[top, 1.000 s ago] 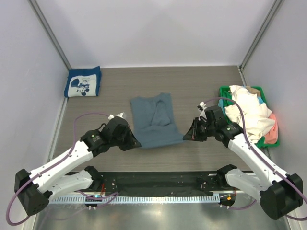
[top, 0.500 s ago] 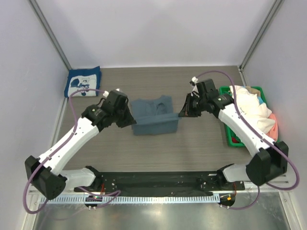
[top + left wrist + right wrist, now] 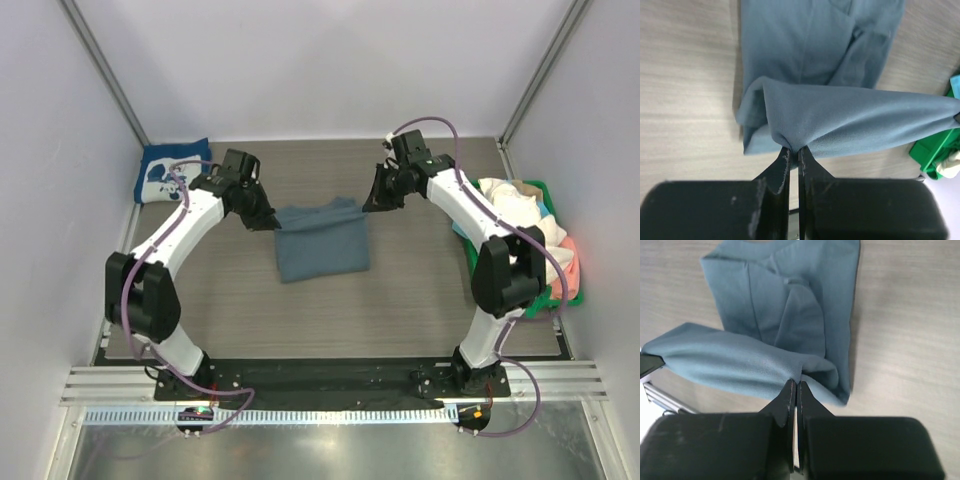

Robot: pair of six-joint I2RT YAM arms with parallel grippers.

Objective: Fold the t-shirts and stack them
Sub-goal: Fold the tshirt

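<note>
The slate-blue t-shirt (image 3: 322,242) lies in the middle of the table, its near half folded up over its far half. My left gripper (image 3: 272,222) is shut on its left corner (image 3: 790,142). My right gripper (image 3: 368,204) is shut on its right corner (image 3: 797,372). Both hold the hem stretched between them at the shirt's far edge. A folded navy t-shirt with a white cartoon print (image 3: 170,172) lies at the far left. More t-shirts, white, cream, pink and teal (image 3: 520,225), are heaped in the green basket.
The green plastic basket (image 3: 478,290) stands against the right wall, and shows in the left wrist view (image 3: 935,150). Walls close in on the left, back and right. A black rail with the arm bases runs along the near edge.
Both grippers have carried the slate-blue shirt's near hem away from me, over the shirt to its far edge, folding it in half. Both arms are now stretched far out.
</note>
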